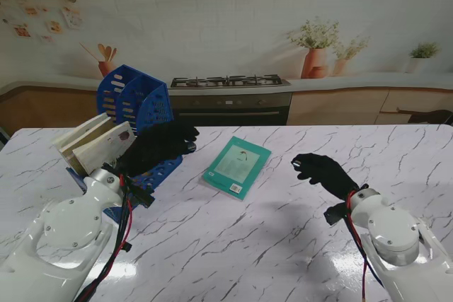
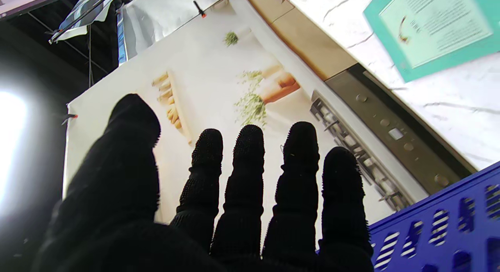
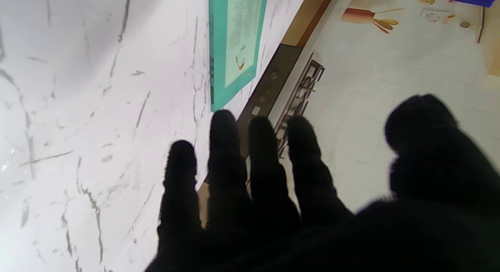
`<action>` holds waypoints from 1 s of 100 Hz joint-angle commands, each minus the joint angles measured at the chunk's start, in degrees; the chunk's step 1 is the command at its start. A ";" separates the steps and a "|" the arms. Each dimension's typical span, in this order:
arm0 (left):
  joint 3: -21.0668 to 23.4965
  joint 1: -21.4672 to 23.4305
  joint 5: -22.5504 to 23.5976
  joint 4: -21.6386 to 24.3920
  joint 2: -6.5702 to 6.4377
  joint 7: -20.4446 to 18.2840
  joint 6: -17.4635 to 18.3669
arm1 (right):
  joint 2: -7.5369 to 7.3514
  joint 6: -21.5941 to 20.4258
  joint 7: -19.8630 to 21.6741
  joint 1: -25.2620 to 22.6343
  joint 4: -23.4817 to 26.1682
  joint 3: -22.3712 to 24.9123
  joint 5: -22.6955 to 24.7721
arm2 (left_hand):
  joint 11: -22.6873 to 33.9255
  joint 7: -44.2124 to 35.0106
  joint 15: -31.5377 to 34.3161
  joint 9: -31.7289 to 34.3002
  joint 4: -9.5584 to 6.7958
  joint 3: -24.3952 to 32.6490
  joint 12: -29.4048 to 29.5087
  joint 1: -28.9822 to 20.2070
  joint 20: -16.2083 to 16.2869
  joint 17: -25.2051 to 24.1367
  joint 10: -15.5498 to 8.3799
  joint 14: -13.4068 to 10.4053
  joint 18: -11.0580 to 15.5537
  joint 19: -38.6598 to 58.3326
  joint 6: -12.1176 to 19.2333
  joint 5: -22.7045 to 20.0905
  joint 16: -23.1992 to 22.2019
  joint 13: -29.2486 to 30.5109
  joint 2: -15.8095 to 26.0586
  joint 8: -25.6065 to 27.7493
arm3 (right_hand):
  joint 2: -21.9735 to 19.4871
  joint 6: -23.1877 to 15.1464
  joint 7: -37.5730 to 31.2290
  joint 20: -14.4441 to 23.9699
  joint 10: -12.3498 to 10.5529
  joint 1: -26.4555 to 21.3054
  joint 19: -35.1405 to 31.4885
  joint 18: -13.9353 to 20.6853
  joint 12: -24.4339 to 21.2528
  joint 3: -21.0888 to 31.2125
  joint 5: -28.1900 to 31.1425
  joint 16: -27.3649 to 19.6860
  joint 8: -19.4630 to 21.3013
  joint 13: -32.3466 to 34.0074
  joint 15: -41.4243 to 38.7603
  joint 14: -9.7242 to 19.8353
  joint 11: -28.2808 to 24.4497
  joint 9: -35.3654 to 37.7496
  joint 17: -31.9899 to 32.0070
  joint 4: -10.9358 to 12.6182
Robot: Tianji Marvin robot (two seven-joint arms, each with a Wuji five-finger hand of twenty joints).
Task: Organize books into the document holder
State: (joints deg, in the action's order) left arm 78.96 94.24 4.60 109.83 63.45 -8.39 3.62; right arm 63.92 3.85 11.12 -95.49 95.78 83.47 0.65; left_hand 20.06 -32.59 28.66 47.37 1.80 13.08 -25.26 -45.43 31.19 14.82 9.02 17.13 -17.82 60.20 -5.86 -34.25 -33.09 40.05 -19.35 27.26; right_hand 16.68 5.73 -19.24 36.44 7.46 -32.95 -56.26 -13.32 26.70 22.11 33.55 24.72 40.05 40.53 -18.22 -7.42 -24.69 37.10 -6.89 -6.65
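Right hand (image 1: 322, 172), near right, and left hand (image 1: 159, 145), near left: black textured gloves, fingers spread, each holding nothing. The right hand hovers clear of the table (image 1: 283, 245), glossy white marble with grey veins. Centre: the book (image 1: 237, 166), thin, flat, teal, with a pale panel on its cover, lies alone between the hands. Far left: the holder (image 1: 134, 100), blue perforated plastic with upright dividers, already contains pale books (image 1: 95, 146) leaning out towards the near side. Judged step: reaching for the teal book; lift one edge first, grip across the cover, then slide it upright into a free slot.
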 commanded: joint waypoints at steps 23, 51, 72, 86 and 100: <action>-2.96 -1.13 -3.42 -6.90 0.06 -3.96 1.27 | 0.49 -1.45 -0.34 0.22 -0.60 -1.69 0.39 | 0.43 -0.12 -0.69 -0.14 -0.51 -1.86 0.26 -1.03 0.69 -1.85 -0.26 1.02 -1.13 2.42 -0.42 -0.50 0.00 -1.36 2.36 -0.37 | -1.67 -2.08 -1.78 -0.56 -2.16 -0.66 0.65 -13.44 0.89 -1.93 1.99 0.34 0.27 0.59 0.38 1.11 -0.24 1.12 0.67 2.00; -5.82 -1.98 -5.33 -12.93 0.12 -5.17 1.98 | 0.50 -3.76 -0.16 4.40 -3.79 -6.24 0.64 | 0.59 -0.67 -1.12 -0.84 -0.58 -1.59 0.19 -1.52 1.12 -3.96 -0.08 1.35 -2.07 2.49 -0.19 -0.22 0.14 -3.22 2.69 -0.22 | -1.87 -3.18 -2.76 -0.64 -3.06 -1.41 0.65 -13.98 0.42 -3.00 3.82 0.29 0.77 1.04 0.50 1.16 0.36 2.53 0.52 2.15; -6.51 -1.90 -5.56 -15.08 0.15 -5.56 1.49 | 0.37 -6.23 -1.15 9.84 -7.25 -10.70 5.93 | 0.77 -1.02 -1.95 -1.37 -0.55 -1.50 -0.07 -1.65 1.27 -5.18 -0.17 1.41 -2.69 2.23 -0.12 -0.08 0.35 -4.19 2.61 -0.17 | -2.65 -4.12 -3.35 -6.75 -5.60 -3.01 5.01 -9.57 -3.63 -3.40 6.76 -6.26 -0.21 -2.09 8.11 5.31 5.37 5.00 2.72 1.91; -6.73 -1.72 -5.65 -15.64 0.26 -5.17 1.69 | 0.03 -6.32 -0.17 14.93 -10.38 -15.19 9.71 | 0.58 -1.20 -2.34 -1.57 -0.56 -1.33 0.01 -1.82 1.22 -5.51 -0.28 1.31 -2.52 1.95 -0.06 -0.11 0.43 -4.50 2.41 -0.16 | -6.89 -3.06 -1.34 -20.43 -6.04 -8.85 8.41 1.54 -7.41 -4.69 5.39 -13.70 -3.23 -8.59 12.01 9.81 8.55 2.11 7.00 1.85; -6.53 -1.18 -5.48 -15.89 0.24 -5.10 1.67 | 0.42 -7.72 -1.40 20.77 -15.88 -21.03 13.06 | 0.63 -1.42 -2.41 -1.64 -0.54 -1.10 0.00 -1.73 1.21 -5.66 -0.34 1.27 -2.12 1.85 -0.06 -0.06 0.38 -4.56 2.36 -0.12 | -6.63 -2.74 -1.03 -25.49 -6.80 -7.37 7.29 9.39 -10.56 1.91 4.15 -16.01 -4.44 -13.85 9.75 12.70 8.43 -1.54 9.56 1.33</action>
State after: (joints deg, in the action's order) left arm 72.46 92.28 -0.60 94.42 63.38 -12.84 4.27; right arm 62.97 -2.77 10.44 -76.80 81.53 63.84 12.86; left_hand 20.14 -33.45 27.19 46.31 1.77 12.53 -25.26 -46.19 31.51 10.00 9.11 18.29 -19.84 60.22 -6.49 -34.25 -33.09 36.96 -18.48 27.26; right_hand 11.20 4.21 -21.56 12.31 2.22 -40.85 -48.56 -13.32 17.33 22.04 38.52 9.80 36.54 29.09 -7.75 1.53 -16.01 37.34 1.07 -6.63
